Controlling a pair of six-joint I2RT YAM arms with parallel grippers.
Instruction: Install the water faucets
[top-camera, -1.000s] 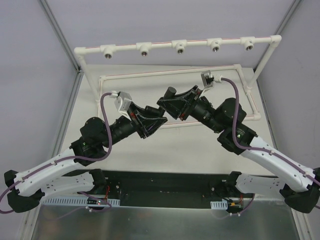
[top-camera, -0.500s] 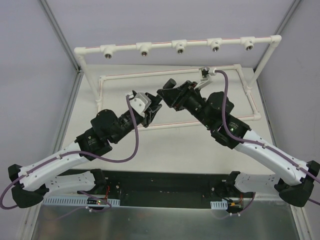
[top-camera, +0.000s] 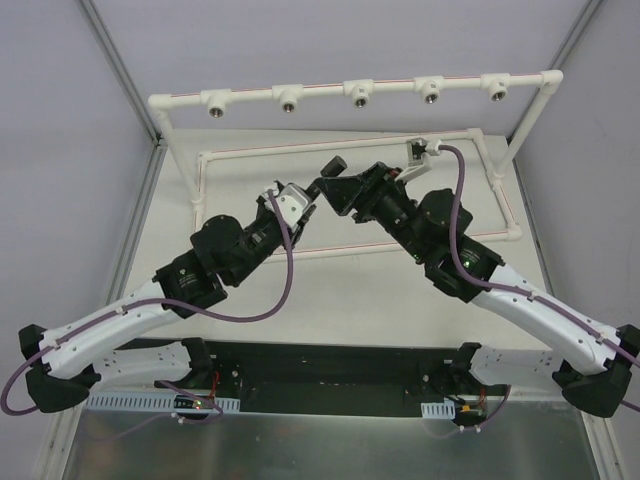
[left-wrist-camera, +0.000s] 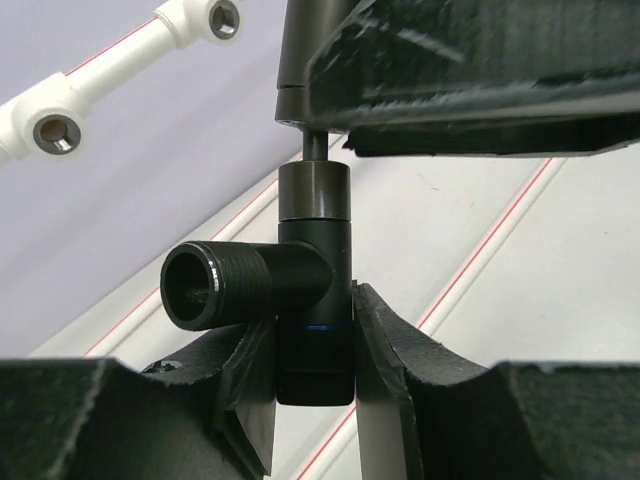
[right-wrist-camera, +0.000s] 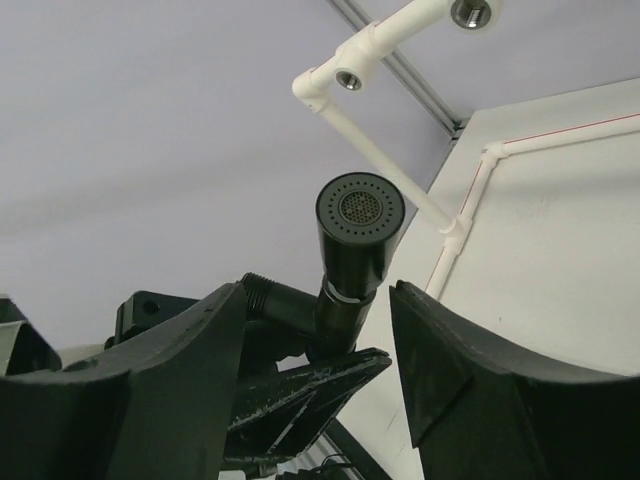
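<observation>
Fingers of the left gripper (left-wrist-camera: 315, 345) pinch the base of the black T-shaped metal faucet (left-wrist-camera: 312, 270), holding it in the air over the far half of the white worktop (top-camera: 350, 300). The right gripper (right-wrist-camera: 318, 300) is spread wide, its jaws flanking the faucet's perforated round head without touching it.

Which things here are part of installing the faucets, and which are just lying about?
Job: black T-shaped faucet with threaded side stem, clamped in the left jaws; raised white pipe rail with five metal-threaded mouths, with the white pipe loop as its base.
Lying about: nothing.
</observation>
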